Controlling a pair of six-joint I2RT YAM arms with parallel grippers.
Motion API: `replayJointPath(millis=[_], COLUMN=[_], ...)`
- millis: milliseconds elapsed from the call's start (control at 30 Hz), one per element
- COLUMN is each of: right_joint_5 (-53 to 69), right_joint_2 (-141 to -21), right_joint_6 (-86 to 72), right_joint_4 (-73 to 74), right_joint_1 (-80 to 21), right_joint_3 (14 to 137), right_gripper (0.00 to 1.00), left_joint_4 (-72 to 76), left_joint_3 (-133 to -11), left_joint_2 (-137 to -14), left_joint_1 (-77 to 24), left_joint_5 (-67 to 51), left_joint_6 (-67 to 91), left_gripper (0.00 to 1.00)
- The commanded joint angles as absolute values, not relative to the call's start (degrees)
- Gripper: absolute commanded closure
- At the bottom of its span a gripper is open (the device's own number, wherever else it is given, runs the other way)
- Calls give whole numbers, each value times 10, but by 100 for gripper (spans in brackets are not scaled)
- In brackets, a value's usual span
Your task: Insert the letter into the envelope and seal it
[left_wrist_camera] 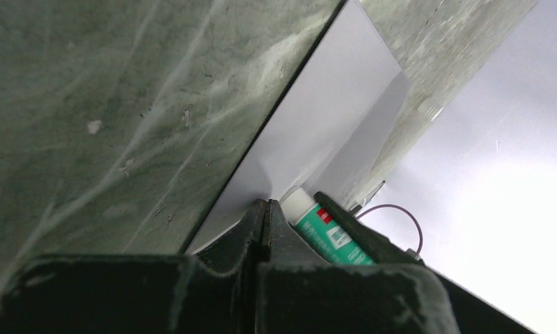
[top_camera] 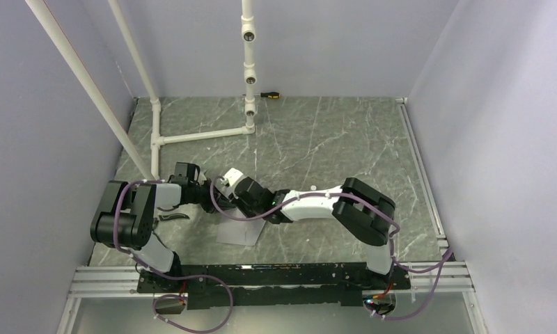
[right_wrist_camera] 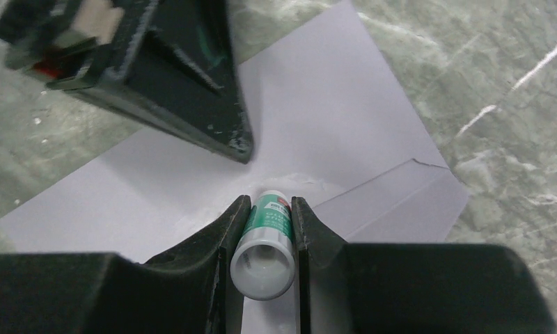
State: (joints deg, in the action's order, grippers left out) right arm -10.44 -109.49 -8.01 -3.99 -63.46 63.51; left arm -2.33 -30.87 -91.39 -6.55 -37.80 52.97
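Right gripper [right_wrist_camera: 269, 209] of mine clamps a white glue stick [right_wrist_camera: 264, 259] with a green-and-red label, print unreadable, its far end at the flat light grey paper envelope [right_wrist_camera: 317, 118]. My left gripper [left_wrist_camera: 265, 209] is closed, tips pressing that envelope. From above, it lies on the grey marbled table [top_camera: 331, 139] beneath both wrists; a black-and-yellow screwdriver [top_camera: 270, 94] lies far back.

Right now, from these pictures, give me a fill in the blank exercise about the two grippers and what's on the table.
1. The right gripper is shut on a ____.
2. That thing's tip touches the grey ____.
3. The left gripper has its jaws ____, with its tip on the grey paper.
4. At the far edge of the table lies a ____.
Missing words: glue stick; envelope; shut; screwdriver.
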Motion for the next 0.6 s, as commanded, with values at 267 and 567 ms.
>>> replayJointPath(millis=[267,567], right_joint_5=[-9,-34], right_joint_2=[-1062,-1095], right_joint_6=[-66,-65], right_joint_4=[-45,-26], right_joint_1=[-676,-661], right_joint_3=[580,604], right_gripper=[100,100], left_joint_4=[-110,-114], left_joint_3=[-267,-261], left_joint_2=[-943,-934], left_joint_1=[-61,-57], left_joint_5=[-231,-228], left_joint_6=[484,484], left_gripper=[97,98])
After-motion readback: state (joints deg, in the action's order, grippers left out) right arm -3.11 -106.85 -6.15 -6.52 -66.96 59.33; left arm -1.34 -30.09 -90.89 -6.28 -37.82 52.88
